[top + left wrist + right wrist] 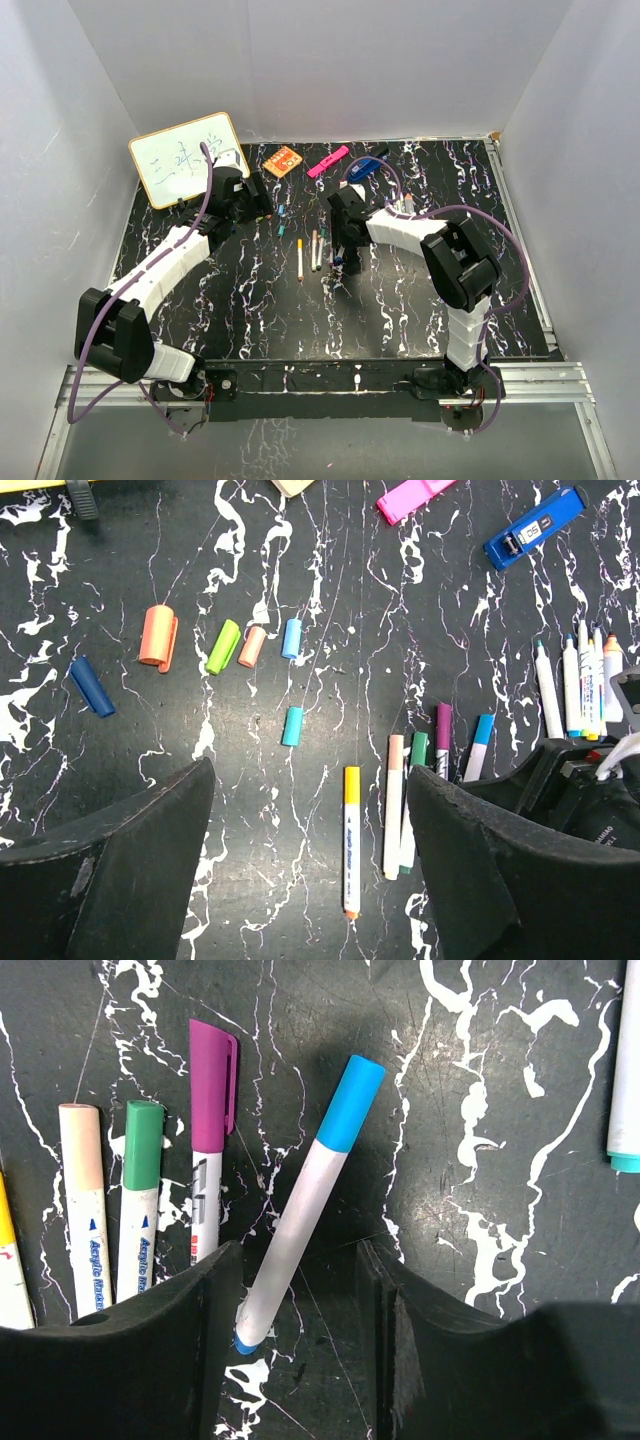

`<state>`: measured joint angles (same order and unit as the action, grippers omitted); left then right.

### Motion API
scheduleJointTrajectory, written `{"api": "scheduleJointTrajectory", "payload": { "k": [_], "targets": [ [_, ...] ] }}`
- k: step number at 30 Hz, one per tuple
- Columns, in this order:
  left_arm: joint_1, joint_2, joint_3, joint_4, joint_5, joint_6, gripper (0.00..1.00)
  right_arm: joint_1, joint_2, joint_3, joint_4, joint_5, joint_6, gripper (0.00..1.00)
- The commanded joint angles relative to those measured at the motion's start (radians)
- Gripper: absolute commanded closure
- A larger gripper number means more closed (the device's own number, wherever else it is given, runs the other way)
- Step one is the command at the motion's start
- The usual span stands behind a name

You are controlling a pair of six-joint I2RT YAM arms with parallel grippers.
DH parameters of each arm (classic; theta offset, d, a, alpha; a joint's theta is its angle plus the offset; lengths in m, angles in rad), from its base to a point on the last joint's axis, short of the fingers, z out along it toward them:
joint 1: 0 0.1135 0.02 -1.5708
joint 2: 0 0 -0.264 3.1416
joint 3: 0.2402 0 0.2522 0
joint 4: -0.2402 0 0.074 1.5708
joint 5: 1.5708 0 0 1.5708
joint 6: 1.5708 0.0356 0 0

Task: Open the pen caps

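Right gripper: jaws part-open astride white pen barrel, not clamped | blue cap on, far end | left gripper: wide, empty | advice: clamp barrel firmly, left pinches cap, pull straight.

Left arm and right arm reach over a black marbled tabletop; pens lie between them, whiteboard and pink highlighter beyond.

White walls; black white-veined table.
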<state>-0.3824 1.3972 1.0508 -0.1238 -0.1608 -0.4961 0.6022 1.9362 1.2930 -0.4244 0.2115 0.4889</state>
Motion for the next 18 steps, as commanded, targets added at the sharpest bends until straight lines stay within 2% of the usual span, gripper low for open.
{"api": "scheduleJointTrajectory", "payload": {
  "k": [1,6,15,18],
  "targets": [
    [0.002,-0.024,-0.003,0.01,0.021,-0.012,0.23,0.002,0.013,0.016,0.009,0.023,0.01,0.55],
    [0.002,-0.024,-0.016,0.029,0.047,-0.025,0.23,0.0,0.015,0.002,0.011,0.028,0.005,0.65],
    [0.002,-0.019,-0.076,0.15,0.248,-0.088,0.23,-0.055,-0.043,-0.081,0.06,0.011,-0.041,0.99],
    [0.001,0.012,-0.091,0.211,0.307,-0.126,0.22,-0.055,-0.094,-0.112,0.117,0.011,-0.131,1.0]
  ]
}}
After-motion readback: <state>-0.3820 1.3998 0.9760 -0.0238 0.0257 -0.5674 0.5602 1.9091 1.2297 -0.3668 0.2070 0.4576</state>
